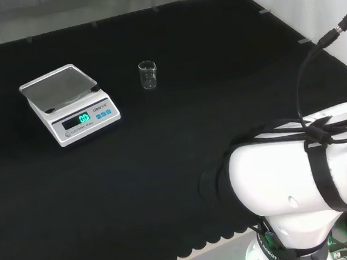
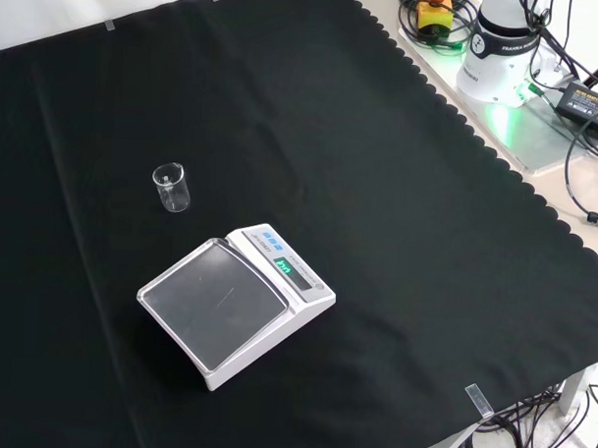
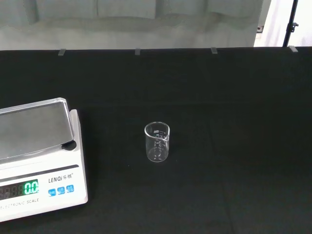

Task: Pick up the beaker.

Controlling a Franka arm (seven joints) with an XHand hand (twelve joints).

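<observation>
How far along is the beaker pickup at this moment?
Nothing looks done yet: the beaker stands upright on the black cloth, apart from the scale, with nothing touching it. No grasp is under way. The reach, the grasp and the lift all remain.

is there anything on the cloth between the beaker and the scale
No. Between the beaker and the scale lies bare black cloth, plain in the head view and the front view.
</observation>
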